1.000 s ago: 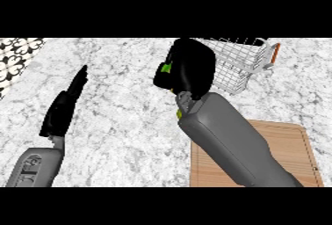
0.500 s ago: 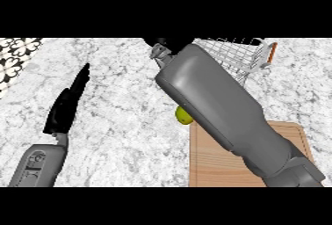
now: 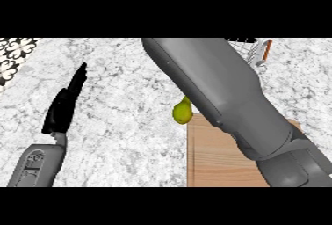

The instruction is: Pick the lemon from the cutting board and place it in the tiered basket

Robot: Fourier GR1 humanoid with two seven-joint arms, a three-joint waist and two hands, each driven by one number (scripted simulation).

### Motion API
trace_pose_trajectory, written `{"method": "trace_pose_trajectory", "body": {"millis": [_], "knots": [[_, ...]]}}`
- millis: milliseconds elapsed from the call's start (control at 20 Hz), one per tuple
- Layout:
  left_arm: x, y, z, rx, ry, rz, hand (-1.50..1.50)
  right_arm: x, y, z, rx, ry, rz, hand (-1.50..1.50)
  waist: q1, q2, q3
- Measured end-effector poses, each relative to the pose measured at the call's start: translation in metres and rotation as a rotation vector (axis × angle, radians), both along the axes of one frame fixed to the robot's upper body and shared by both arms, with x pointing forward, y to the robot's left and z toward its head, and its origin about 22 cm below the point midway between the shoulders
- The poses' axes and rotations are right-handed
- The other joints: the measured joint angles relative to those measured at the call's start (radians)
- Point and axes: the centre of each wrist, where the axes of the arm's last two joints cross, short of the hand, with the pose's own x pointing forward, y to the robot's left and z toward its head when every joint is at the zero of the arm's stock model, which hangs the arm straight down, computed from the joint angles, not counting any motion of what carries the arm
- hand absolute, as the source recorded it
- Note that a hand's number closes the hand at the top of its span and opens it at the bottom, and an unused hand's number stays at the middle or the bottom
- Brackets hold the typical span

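The yellow-green pear (image 3: 182, 112) shows at the far left corner of the wooden cutting board (image 3: 220, 162), against the marble counter, with its right side hidden by my right forearm (image 3: 227, 96). No hand touches it. That forearm crosses the middle of the head view and runs out at the top edge, so my right hand is out of sight. A corner of the wire tiered basket (image 3: 254, 47) peeks out at the top right behind the forearm. My left hand (image 3: 63, 104) rests at the left with straight fingers pointing up, holding nothing.
The marble counter (image 3: 123, 132) fills most of the view. A patterned tile strip (image 3: 13, 55) lies at the top left edge. An orange-handled part (image 3: 266, 50) sticks out beside the basket.
My right forearm has pushed further up and my right hand has gone out past the top edge. The pear, hidden a second ago, now shows by the board's corner. My left hand is still.
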Motion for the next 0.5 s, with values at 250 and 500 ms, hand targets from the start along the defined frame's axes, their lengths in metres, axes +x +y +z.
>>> {"method": "trace_pose_trajectory", "body": {"millis": [250, 500], "knots": [[-0.004, 0.01, -0.003, -0.005, 0.011, 0.016, 0.0, 0.014, 0.003, -0.003, -0.091, 0.03, -0.062, 1.5, -0.016, -0.002, 0.0], [-0.005, 0.017, -0.002, -0.004, 0.008, 0.041, 0.0, 0.031, -0.007, -0.009, -0.207, 0.086, -0.158, 1.5, -0.045, -0.004, 0.001]]}}
